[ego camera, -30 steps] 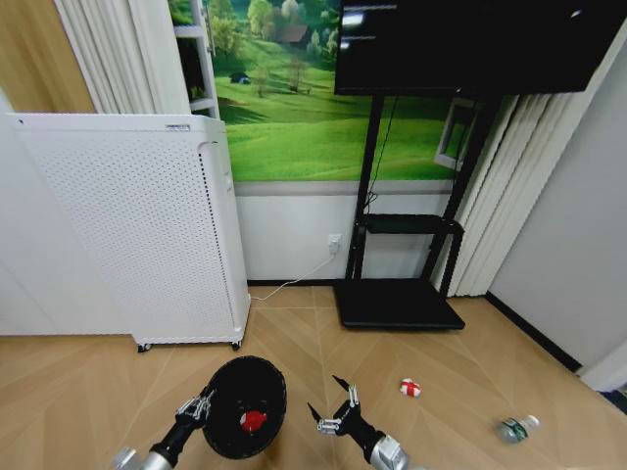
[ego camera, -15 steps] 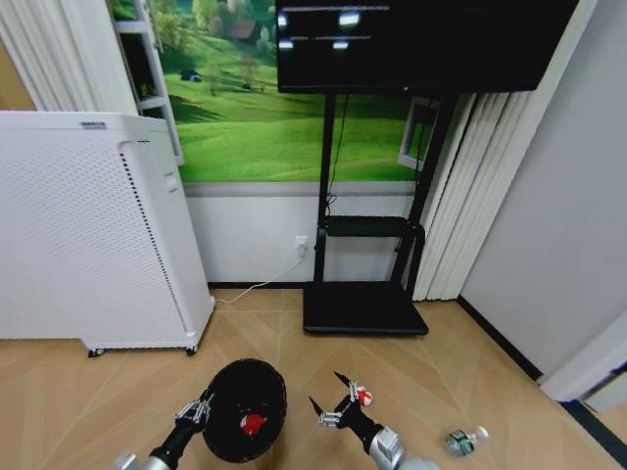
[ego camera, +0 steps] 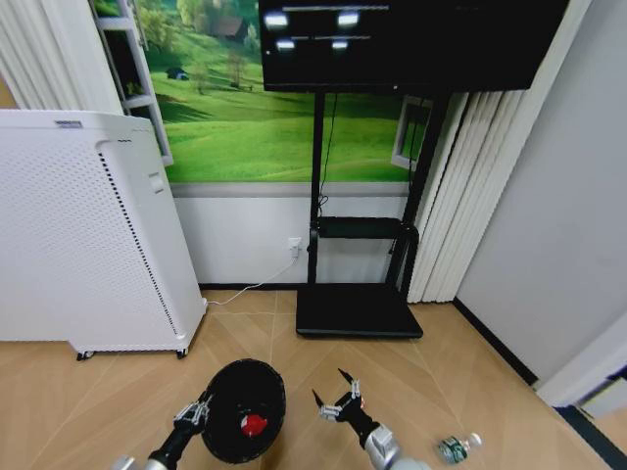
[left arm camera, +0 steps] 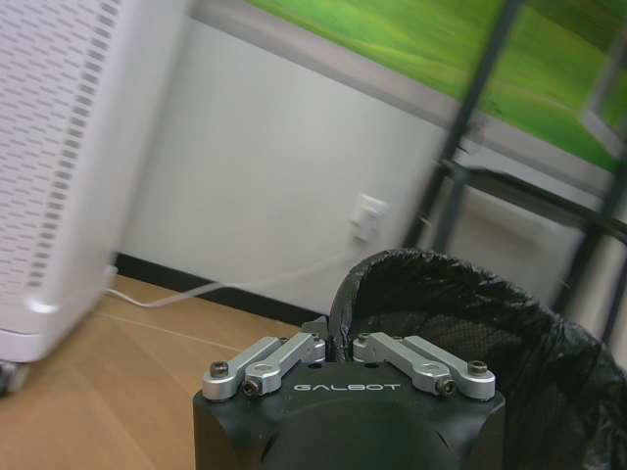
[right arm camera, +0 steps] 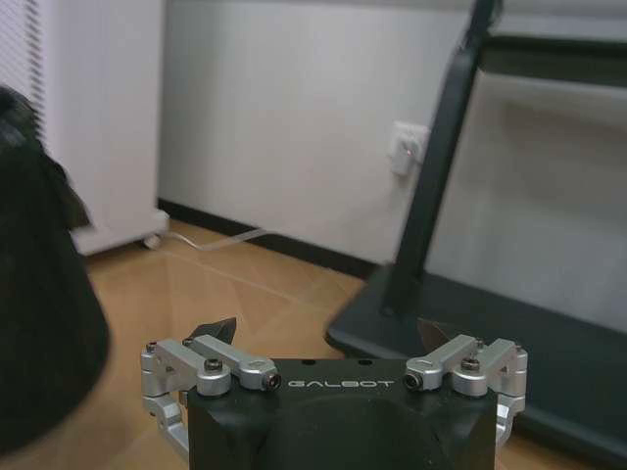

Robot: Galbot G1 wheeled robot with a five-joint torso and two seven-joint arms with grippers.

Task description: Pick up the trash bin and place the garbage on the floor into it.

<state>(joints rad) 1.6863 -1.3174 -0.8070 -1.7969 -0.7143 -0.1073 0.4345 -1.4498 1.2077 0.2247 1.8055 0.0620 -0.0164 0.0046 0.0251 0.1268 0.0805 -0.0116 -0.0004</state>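
The left gripper [ego camera: 199,411] is clamping narrowly on the rim of the trash bin [ego camera: 245,409], holding it tilted above the wood floor [ego camera: 470,392] low in the head view. In the left wrist view its fingers [left arm camera: 312,345] are pinching the bin's black liner edge. One red-and-white piece of garbage [ego camera: 254,424] is lying inside the bin. The right gripper [ego camera: 337,401] is hovering just beside the bin on its right, spread wide and holding nothing; its fingertips [right arm camera: 215,328] are standing well apart in the right wrist view. A clear bottle [ego camera: 455,448] with a green label is lying on the floor farther right, near the frame's bottom edge. Ahead, the white perforated cabinet [ego camera: 78,245] is bounding the left side, the black TV stand base [ego camera: 358,313] is sitting against the wall, and a grey wall [ego camera: 549,245] is closing in on the right. Bare floor is lying open between the grippers and the stand.
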